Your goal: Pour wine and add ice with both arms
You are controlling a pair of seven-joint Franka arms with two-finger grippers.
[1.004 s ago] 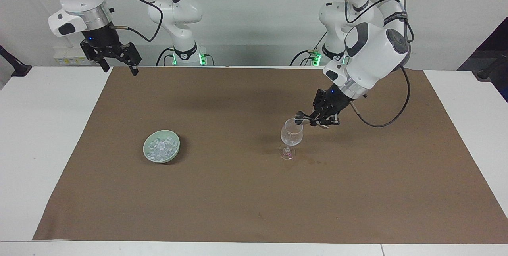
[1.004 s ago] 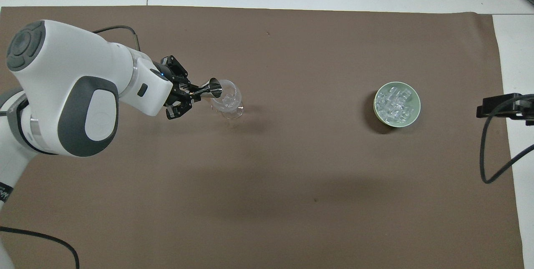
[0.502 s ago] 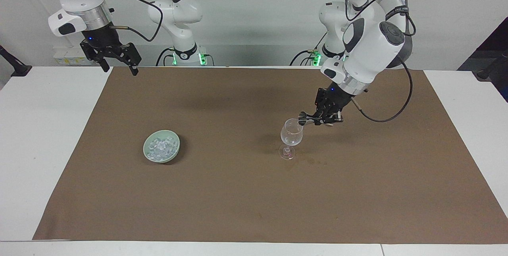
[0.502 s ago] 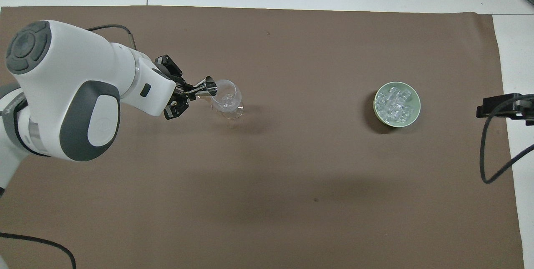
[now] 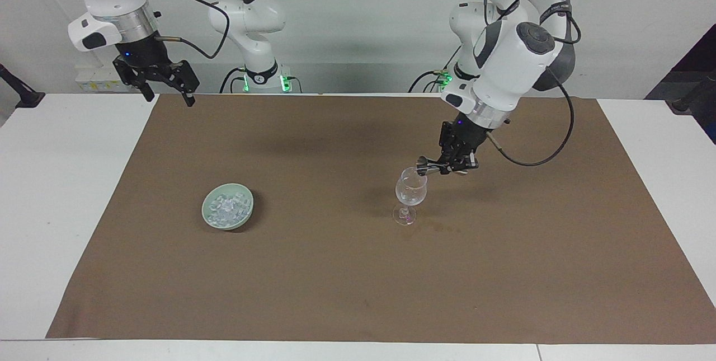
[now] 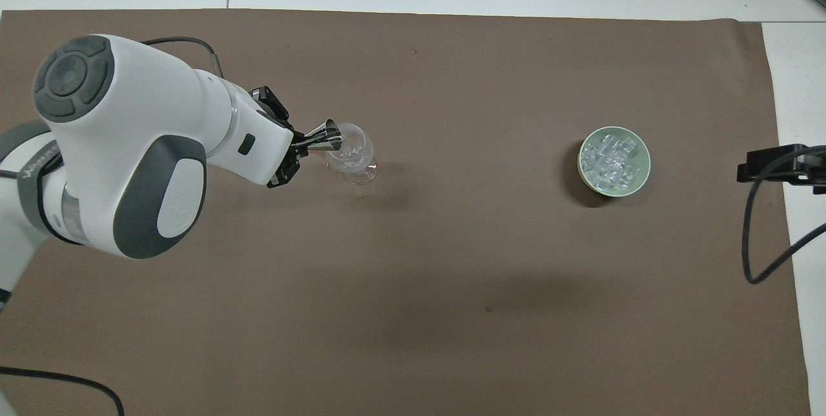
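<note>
A clear stemmed glass [image 5: 411, 190] [image 6: 353, 153] stands on the brown mat toward the left arm's end. My left gripper [image 5: 456, 166] [image 6: 298, 145] is shut on a small metal jigger [image 5: 425, 169] [image 6: 324, 137], tipped on its side with its mouth at the glass rim. Wine itself does not show in either view. The ice [image 5: 226, 208] [image 6: 610, 159] fills a pale green bowl [image 5: 227, 226] [image 6: 645, 164] toward the right arm's end. My right gripper [image 5: 170, 95] [image 6: 752, 168] hangs open and empty over the mat's side edge, waiting.
The brown mat [image 5: 358, 282] covers most of the white table [image 5: 61, 210]. A black cable [image 6: 748, 248] loops down from the right arm over the mat's edge.
The left arm's wrist and elbow have turned slightly, while the jigger stays tipped at the glass rim. The right arm has not moved.
</note>
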